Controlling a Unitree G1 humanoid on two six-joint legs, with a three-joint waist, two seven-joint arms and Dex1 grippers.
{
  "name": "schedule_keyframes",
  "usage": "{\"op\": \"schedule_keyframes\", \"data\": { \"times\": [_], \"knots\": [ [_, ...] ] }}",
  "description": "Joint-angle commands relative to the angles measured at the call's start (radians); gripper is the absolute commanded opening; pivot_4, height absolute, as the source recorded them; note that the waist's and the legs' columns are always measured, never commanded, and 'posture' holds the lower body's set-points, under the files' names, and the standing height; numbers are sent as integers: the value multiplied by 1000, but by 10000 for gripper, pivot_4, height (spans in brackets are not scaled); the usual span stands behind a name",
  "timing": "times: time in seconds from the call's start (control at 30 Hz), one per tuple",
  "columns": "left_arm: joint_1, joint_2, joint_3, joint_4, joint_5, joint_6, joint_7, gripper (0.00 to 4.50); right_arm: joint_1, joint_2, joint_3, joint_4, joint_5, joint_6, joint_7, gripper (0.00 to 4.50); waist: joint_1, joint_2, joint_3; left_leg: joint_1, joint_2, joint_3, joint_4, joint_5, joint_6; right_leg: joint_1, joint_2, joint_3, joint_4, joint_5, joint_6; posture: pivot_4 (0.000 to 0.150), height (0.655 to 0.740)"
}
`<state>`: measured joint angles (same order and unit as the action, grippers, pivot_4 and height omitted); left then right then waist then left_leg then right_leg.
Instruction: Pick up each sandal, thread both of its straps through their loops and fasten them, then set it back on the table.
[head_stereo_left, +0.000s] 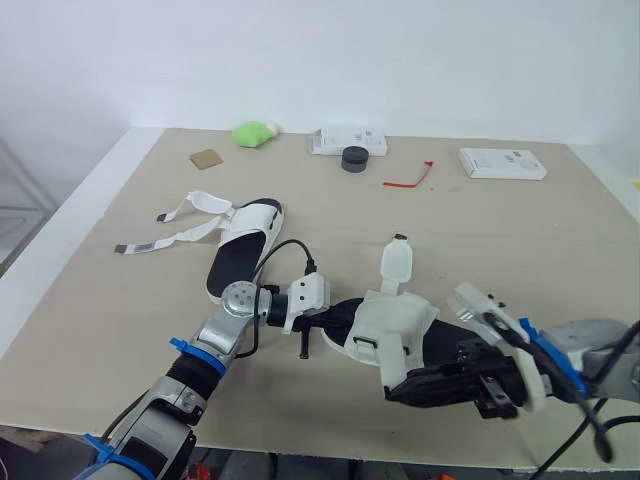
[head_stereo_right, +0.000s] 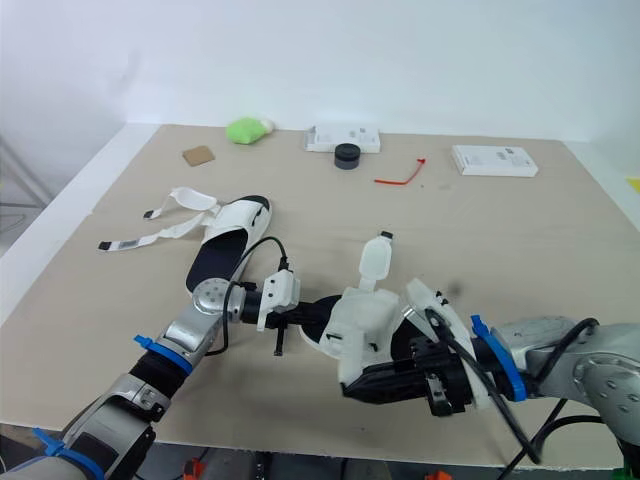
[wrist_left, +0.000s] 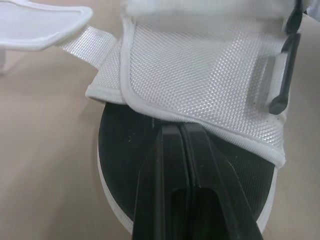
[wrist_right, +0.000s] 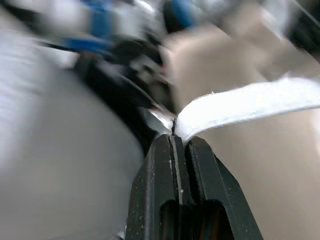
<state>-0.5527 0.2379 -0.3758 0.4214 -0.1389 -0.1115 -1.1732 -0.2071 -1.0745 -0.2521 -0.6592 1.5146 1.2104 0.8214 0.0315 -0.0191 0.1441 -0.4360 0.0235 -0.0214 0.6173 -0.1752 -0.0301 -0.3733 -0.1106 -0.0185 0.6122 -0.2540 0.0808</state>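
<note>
Our right hand (wrist_right: 175, 141) has its two black fingers pressed together, clamped on a white woven strap (wrist_right: 250, 105) that runs out from between the tips. Our left hand (wrist_left: 173, 134) also has its fingers together. Their tips are tucked under the hem of the white woven upper (wrist_left: 200, 70), above the black footbed (wrist_left: 120, 150), and we cannot tell whether they pinch anything there.

Both hands meet at the near sandal (head_stereo_left: 398, 325), black-soled with a white upper, at about 6 o'clock on the beige worktop (head_stereo_left: 520, 250). The left hand is at the sandal's 9 o'clock end and the right hand at its 5 o'clock side. We cannot tell whether it is lifted or resting. A rounded white strap tab (head_stereo_left: 397, 262) stands loose from it towards 12 o'clock.

The far sandal (head_stereo_left: 243, 250), of the same make, lies towards 10 o'clock from the near one, its two loose straps (head_stereo_left: 165, 240) spread out towards 9 o'clock.

We judge the step in hand to be the fastening of the near sandal's straps. The next move calls for folding the pinched strap, already through what looks like a black plastic loop (wrist_left: 283, 70), back over the upper to fasten it, while our left hand steadies the sandal. The far sandal is not yet begun.
</note>
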Motion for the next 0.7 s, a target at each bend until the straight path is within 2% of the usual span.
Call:
{"op": "schedule_keyframes", "data": {
  "times": [0.03, 0.17, 0.33, 0.5, 0.7],
  "knots": [
    [59, 29, -62, 129, 105, 68, 30, 0, -82, -8, 8, 78, 193, -74, -149, 314, 0, 0, 1, 0, 1, 0, 0, 0, 0, 0, -1, -2, 0, 0, 0, 1500, 7400],
    [57, 27, -63, 131, 104, 69, 32, 0, -140, 13, 67, 171, 309, -133, -351, 314, 0, -1, 2, -1, 4, 0, 0, 0, 0, -1, -4, -7, -1, 0, -1, 1500, 7400],
    [59, 27, -62, 130, 103, 70, 33, 0, -162, 67, 114, 282, 354, -189, -576, 314, 0, -1, 2, -1, 4, 1, 0, 0, 0, 0, -6, -11, -1, 1, -2, 1500, 7400],
    [63, 30, -60, 127, 101, 71, 32, 0, -126, 81, 105, 300, 423, -201, -663, 314, 0, 0, 1, -2, 4, 0, 0, 1, 1, 0, -6, -12, -1, 1, -2, 1500, 7400],
    [61, 30, -60, 129, 101, 70, 32, 0, -104, 118, 94, 355, 434, -252, -764, 314, 0, 1, 1, -2, 4, 0, 0, 1, 1, 0, -6, -14, -1, 1, -2, 1500, 7400]
  ]
}}
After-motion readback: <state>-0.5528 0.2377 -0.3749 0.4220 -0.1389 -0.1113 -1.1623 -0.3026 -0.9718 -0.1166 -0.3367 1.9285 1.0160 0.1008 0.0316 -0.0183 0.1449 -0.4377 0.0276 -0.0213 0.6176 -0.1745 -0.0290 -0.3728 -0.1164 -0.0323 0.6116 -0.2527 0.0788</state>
